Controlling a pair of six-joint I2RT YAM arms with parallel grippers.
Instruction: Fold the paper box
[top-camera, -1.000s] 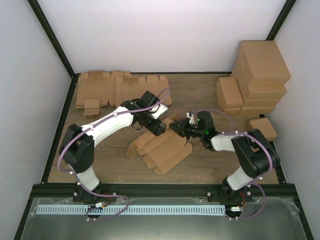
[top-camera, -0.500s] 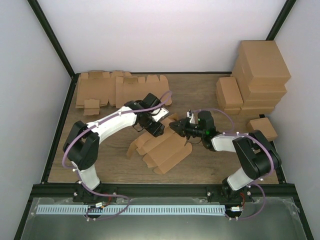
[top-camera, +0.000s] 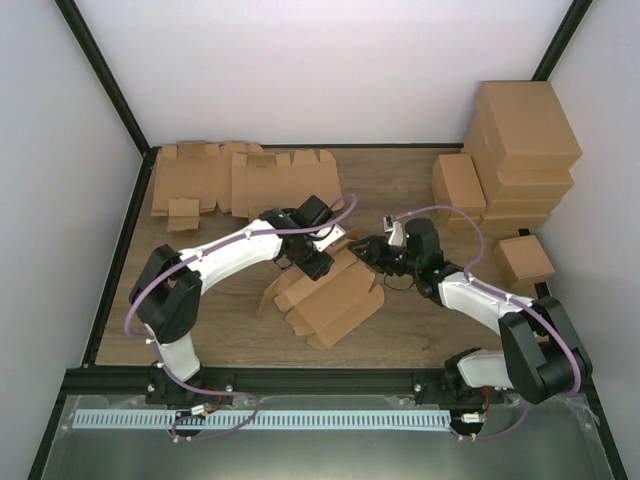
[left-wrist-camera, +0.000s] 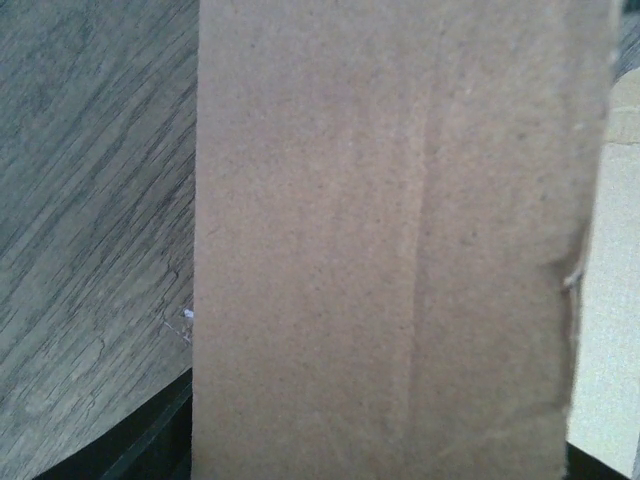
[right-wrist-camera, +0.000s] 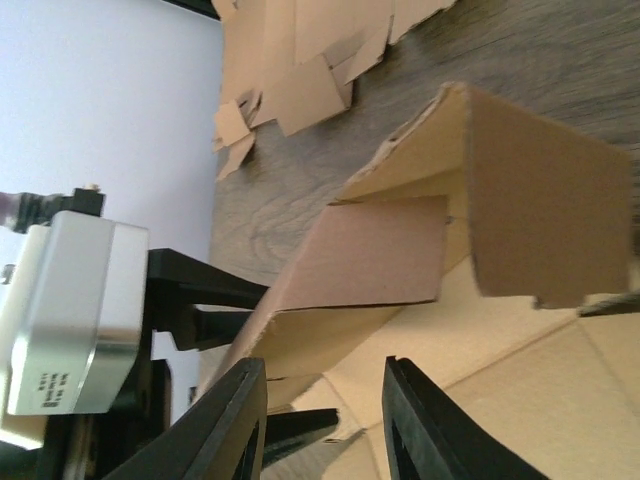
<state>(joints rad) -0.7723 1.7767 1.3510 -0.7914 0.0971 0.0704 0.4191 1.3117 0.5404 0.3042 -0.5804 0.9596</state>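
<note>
The paper box (top-camera: 335, 300) lies mostly flat in the middle of the table, with its far flaps raised. My left gripper (top-camera: 318, 264) is at the box's far edge. A cardboard flap (left-wrist-camera: 400, 250) fills the left wrist view, and dark finger parts (left-wrist-camera: 150, 445) show only at the bottom corners, wide apart. My right gripper (top-camera: 366, 250) (right-wrist-camera: 325, 420) is open and empty, just right of the raised flap (right-wrist-camera: 380, 260). The right wrist view shows the left gripper's black fingers (right-wrist-camera: 210, 298) either side of that flap.
A pile of flat cardboard blanks (top-camera: 220, 180) lies at the back left. Folded brown boxes are stacked at the back right (top-camera: 520, 140), with smaller ones beside them (top-camera: 458, 185) (top-camera: 525, 258). White walls close in the table.
My left gripper has partly closed at the box's far flap. My right arm has swung out to the right and its gripper has drawn back slightly.
</note>
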